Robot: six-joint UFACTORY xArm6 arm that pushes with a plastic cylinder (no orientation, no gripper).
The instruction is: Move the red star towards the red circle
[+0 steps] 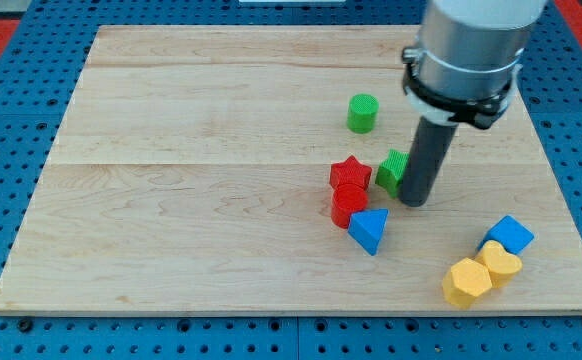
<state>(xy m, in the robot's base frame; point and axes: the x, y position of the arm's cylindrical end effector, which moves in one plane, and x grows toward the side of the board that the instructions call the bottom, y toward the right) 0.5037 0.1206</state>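
Observation:
The red star (350, 173) lies right of the board's middle. The red circle (347, 205) sits just below it, and the two touch. My tip (415, 201) is to the right of both red blocks. It stands just right of a green block (392, 170) that is partly hidden behind the rod. A blue triangle (370, 230) touches the red circle's lower right side.
A green cylinder (363, 113) stands above the cluster. A blue block (510, 235) and two yellow blocks (499, 263) (466, 282) sit near the wooden board's (171, 200) bottom right corner.

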